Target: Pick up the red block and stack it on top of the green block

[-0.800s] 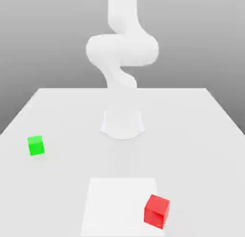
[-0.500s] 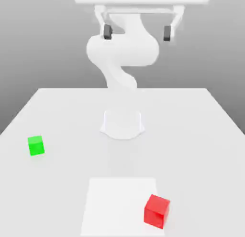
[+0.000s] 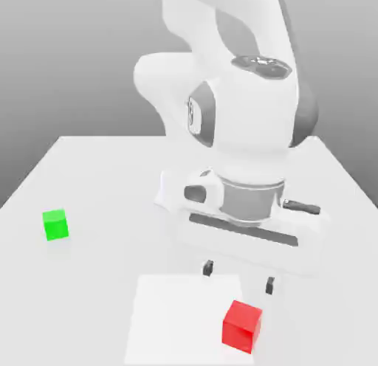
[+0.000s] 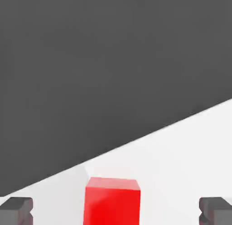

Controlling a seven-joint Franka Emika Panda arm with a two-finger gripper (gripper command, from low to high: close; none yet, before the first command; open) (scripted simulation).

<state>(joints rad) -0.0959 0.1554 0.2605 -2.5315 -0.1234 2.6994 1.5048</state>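
Red block: bright red cube (image 3: 242, 325) resting on the tabletop (image 3: 96, 180), just below and slightly ahead of the tool (image 3: 238, 277). It sits at the corner of a paler square patch (image 3: 177, 313) on the surface. In the hand view the same block (image 4: 112, 202) lies between the two dark fingertips (image 4: 16, 210), clear of both.

Green block: bright green cube (image 3: 55, 224), well apart from the tool, off toward the exterior view's left. It stands alone on the tabletop, with nothing on top of it.

Tool: fingers spread wide apart, gripping nothing. In the exterior view the two dark tips hang just above the pale patch, one near the patch's far edge and the other just beyond the red block's far corner. Neither tip touches the block.

Arm: white, with grey joints (image 3: 244, 121). It bends forward from its base and its wide hand sits level over the tool.

Tabletop: plain white and smooth, seen in the hand view (image 4: 181, 151) as a slanted pale plane against a dark grey background.

Stack: not made; the two blocks lie far apart on the tabletop.
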